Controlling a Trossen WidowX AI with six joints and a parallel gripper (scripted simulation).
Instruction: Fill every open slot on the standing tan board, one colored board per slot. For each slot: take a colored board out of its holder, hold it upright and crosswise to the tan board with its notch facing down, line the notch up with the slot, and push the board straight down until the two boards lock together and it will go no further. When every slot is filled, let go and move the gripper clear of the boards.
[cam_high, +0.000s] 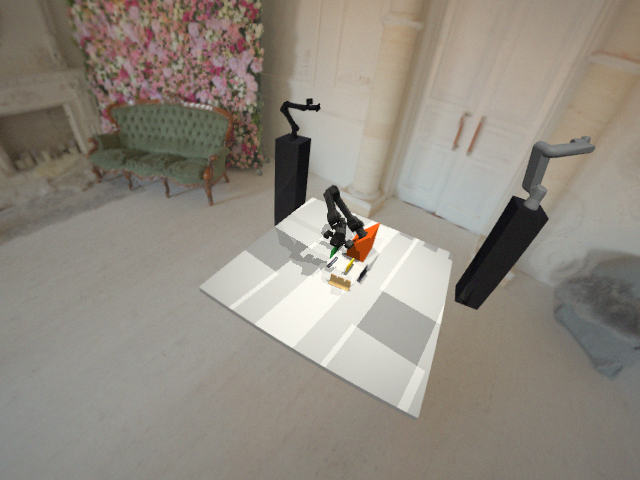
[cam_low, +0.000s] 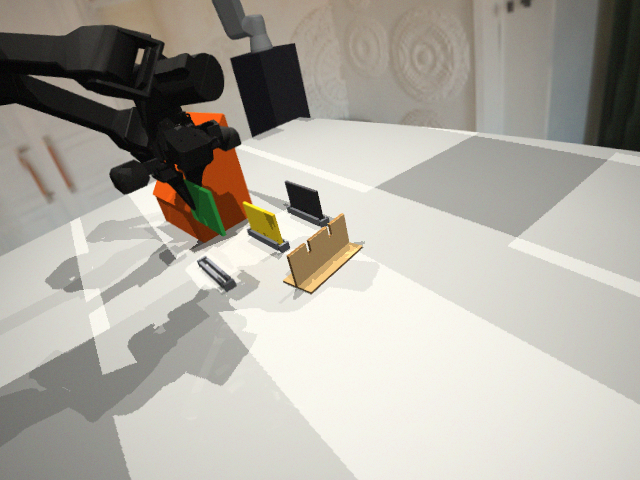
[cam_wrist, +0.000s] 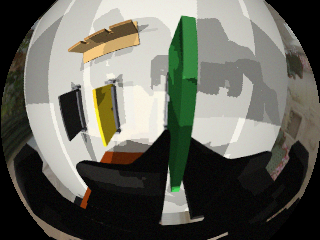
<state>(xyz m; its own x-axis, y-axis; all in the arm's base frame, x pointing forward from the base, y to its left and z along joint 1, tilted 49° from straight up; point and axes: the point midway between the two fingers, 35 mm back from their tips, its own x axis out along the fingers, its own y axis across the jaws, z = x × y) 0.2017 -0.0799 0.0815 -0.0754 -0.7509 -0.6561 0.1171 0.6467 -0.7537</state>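
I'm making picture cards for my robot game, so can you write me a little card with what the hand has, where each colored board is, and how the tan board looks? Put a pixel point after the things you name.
hand (cam_low: 192, 202) (cam_wrist: 171, 134): closed on the green board
green board (cam_low: 209, 209) (cam_wrist: 182, 85): upright, lifted out of a holder
yellow board (cam_high: 349, 266) (cam_low: 262, 222) (cam_wrist: 104, 115): standing in its holder
black board (cam_high: 362, 273) (cam_low: 303, 199) (cam_wrist: 71, 114): standing in its holder
empty holder (cam_low: 217, 271): one
tan board (cam_high: 339, 281) (cam_low: 317, 253) (cam_wrist: 110, 42): standing, two open slots
boards in slots: none
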